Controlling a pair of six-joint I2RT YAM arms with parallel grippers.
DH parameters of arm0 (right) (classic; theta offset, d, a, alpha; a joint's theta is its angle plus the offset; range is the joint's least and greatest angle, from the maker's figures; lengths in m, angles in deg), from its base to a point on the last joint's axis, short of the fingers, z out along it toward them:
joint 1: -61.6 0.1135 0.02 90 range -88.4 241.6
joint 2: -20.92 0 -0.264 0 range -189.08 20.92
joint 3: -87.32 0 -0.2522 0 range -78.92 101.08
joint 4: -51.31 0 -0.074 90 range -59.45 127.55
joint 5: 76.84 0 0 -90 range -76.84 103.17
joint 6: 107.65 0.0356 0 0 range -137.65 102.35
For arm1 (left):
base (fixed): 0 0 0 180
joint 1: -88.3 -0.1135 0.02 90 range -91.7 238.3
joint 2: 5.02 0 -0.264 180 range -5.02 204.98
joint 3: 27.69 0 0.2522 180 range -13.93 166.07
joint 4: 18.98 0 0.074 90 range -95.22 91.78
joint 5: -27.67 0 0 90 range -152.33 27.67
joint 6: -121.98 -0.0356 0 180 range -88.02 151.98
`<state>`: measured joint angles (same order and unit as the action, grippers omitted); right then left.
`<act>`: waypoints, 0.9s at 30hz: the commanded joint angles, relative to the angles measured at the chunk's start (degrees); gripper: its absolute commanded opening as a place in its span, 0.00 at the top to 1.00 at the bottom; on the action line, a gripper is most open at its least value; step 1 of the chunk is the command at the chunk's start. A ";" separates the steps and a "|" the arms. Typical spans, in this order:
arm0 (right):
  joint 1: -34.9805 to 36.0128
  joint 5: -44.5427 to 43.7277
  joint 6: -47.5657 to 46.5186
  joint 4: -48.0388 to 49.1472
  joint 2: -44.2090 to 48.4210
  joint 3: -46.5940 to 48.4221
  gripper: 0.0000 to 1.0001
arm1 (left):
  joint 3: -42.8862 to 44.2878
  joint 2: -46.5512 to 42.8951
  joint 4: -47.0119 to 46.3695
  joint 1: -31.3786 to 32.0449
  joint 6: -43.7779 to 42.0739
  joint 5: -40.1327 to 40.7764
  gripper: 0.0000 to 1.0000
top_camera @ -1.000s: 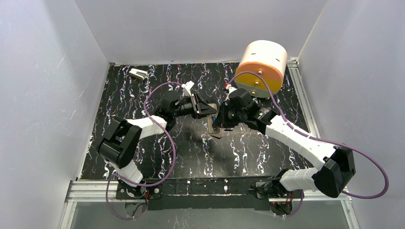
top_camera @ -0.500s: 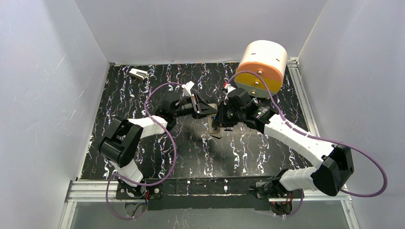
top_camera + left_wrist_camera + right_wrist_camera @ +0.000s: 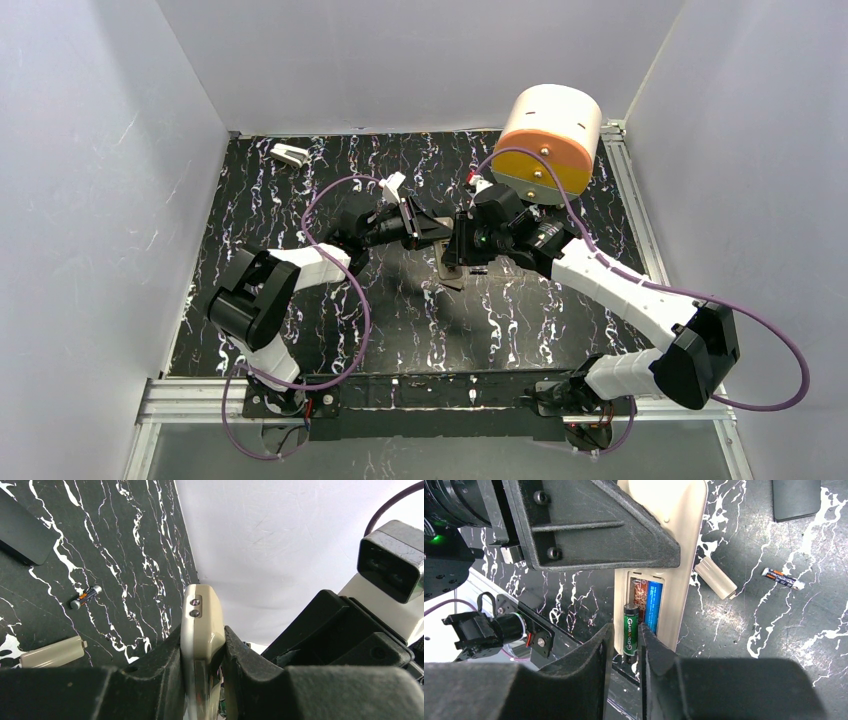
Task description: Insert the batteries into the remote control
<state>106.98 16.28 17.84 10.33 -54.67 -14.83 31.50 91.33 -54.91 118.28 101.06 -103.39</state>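
Note:
My left gripper (image 3: 202,636) is shut on the cream-white remote control (image 3: 200,614) and holds it on edge above the mat. In the right wrist view the remote control (image 3: 679,540) shows its open battery bay. A blue battery (image 3: 653,605) lies in one slot. A green battery (image 3: 630,629) sits partly in the other slot, its lower end sticking out past the remote's end. My right gripper (image 3: 626,632) straddles that green battery with its jaws slightly open; one finger is beside the battery, and a gap shows on the other side. Another battery (image 3: 782,578) lies loose on the mat.
The remote's cream battery cover (image 3: 715,578) lies on the marbled mat near the loose battery. A long flat black strip (image 3: 796,497) lies farther off. An orange-and-white drum (image 3: 548,140) stands at the back right, a small white-and-grey block (image 3: 290,154) at the back left.
My right gripper's jaws have parted from the green battery, and the right arm has shifted slightly toward the left arm. The left gripper has not moved.

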 commanded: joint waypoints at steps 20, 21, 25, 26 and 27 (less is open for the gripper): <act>-0.13 -12.86 9.57 14.18 13.56 -7.31 0.31 | -0.25 -2.77 -3.39 0.52 10.01 6.76 1.00; -0.12 -13.03 11.26 18.28 15.33 -8.92 0.26 | -0.08 -2.79 -3.47 0.52 11.46 7.43 1.00; -0.19 -14.84 17.80 29.13 20.76 -16.59 0.12 | -0.65 -2.74 -6.67 0.53 20.03 10.20 1.00; -0.19 -15.15 18.76 30.42 21.77 -17.69 0.10 | -1.07 -3.10 -8.09 0.57 22.50 11.13 1.00; -0.17 -15.42 19.62 31.86 22.70 -18.70 0.08 | -1.51 -3.44 -9.14 0.57 24.44 12.15 1.00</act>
<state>106.98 3.89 30.93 29.13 -34.84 -30.11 31.18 91.29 -57.58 118.54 115.57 -95.63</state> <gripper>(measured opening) 0.892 0.244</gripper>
